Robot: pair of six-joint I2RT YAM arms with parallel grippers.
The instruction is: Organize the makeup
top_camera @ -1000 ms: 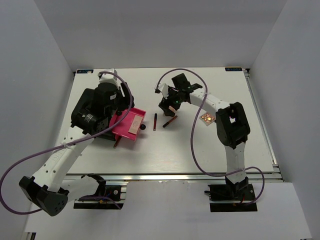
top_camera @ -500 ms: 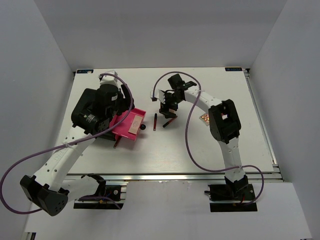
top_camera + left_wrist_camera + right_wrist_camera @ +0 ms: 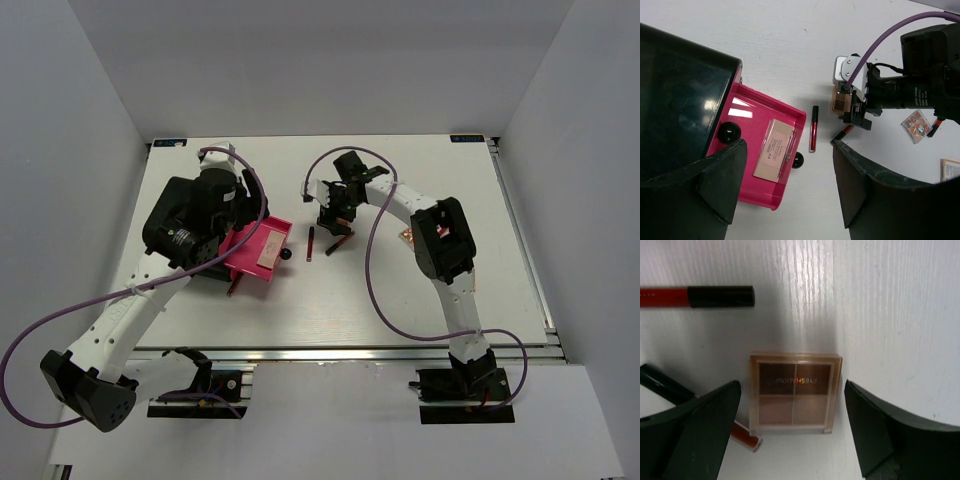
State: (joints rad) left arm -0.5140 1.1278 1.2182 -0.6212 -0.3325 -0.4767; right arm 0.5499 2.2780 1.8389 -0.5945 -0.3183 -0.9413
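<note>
My right gripper [image 3: 795,440] is open and hangs low over a square tan eyeshadow palette [image 3: 795,394], which lies on the table between the jaws, untouched. The gripper is at mid-table in the top view [image 3: 335,208]. One red-and-black stick [image 3: 695,296] lies beyond the palette, and another [image 3: 744,435] is at its left corner. In the left wrist view, both sticks [image 3: 813,129] [image 3: 845,132] lie right of the open pink drawer [image 3: 747,107]. A flat beige case [image 3: 772,155] lies in the drawer. My left gripper [image 3: 790,195] is open and empty above the drawer's far edge.
The big black box [image 3: 680,100] stands left of the drawer, under my left arm [image 3: 195,215]. A coppery palette [image 3: 917,124] lies right of my right wrist, also seen from the top [image 3: 411,237]. Another tan piece [image 3: 951,170] shows at the right edge.
My right arm has swung left and its gripper has settled over the tan palette. The left arm and the drawer have not moved.
</note>
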